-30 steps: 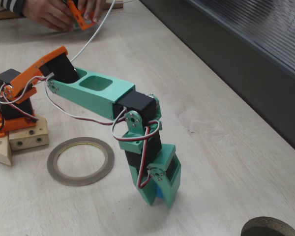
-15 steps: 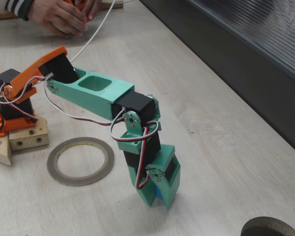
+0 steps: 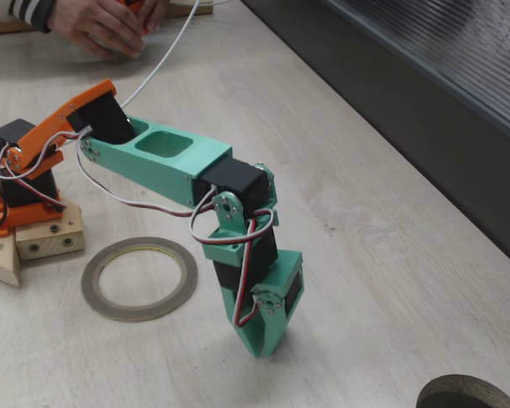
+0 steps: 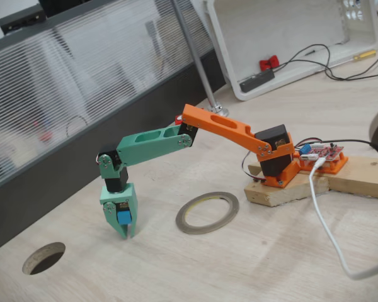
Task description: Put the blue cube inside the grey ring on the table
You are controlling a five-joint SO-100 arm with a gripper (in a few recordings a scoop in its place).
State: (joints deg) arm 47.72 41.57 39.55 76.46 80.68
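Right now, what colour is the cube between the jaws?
Bright sky blue. The blue cube shows best in the fixed view that faces the green gripper.

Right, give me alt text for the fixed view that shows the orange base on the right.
A green-and-orange robot arm reaches left, its green pincer pointing down, shut on a small sky-blue cube just above the pale wood-grain table. A thin flat grey ring lies on the table to its right, nothing inside it.
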